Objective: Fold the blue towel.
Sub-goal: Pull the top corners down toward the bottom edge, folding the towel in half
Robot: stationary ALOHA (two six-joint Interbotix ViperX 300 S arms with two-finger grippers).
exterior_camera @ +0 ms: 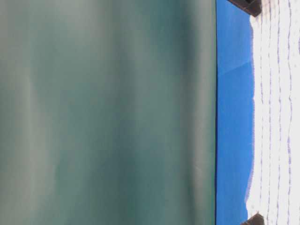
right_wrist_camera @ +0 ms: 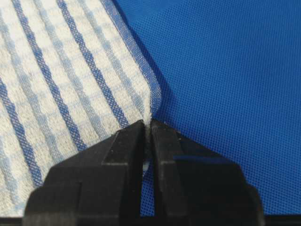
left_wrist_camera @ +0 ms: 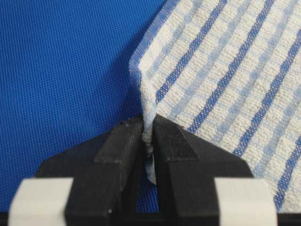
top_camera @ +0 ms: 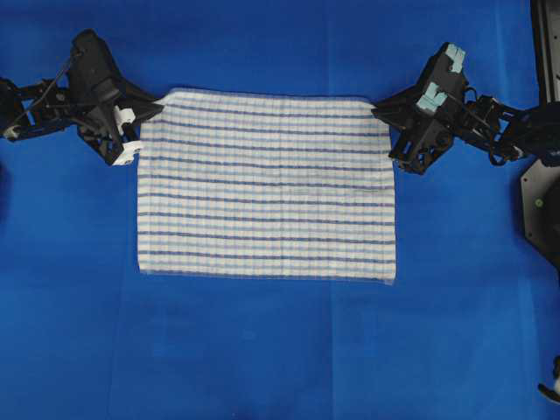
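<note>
Left fingers: the two black fingers (left_wrist_camera: 123, 146) of the left gripper (left_wrist_camera: 148, 141) were pressed together on a pinched-up corner of the blue towel (left_wrist_camera: 225, 70), with a sliver of cloth showing down between them.
Right fingers: the black fingers (right_wrist_camera: 127, 146) of the right gripper (right_wrist_camera: 148, 132) pinched the towel's other far corner the same way, the fabric drawn up into a small peak at the tips.
Grippers from above: the left gripper (top_camera: 153, 107) met the towel's upper-left corner and the right gripper (top_camera: 378, 108) its upper-right corner; both arms ran outward from the towel.
Hidden or cut off: in the wrist views the finger bases ran off the lower edge, and the pinched corner tips were buried between the pads. The table-level view was turned sideways and mostly filled by a blurred green backdrop (exterior_camera: 108, 112); only a strip of towel (exterior_camera: 276, 117) and two dark gripper tips at its corners showed there.
Towel's look: white woven cloth with thin dark-blue and pale-blue stripes crossing in a faint check.
Towel's place: it lay spread flat on the blue table cover (top_camera: 262, 350), a rectangle (top_camera: 267, 188), between the two grippers, its near edge well apart from them.
</note>
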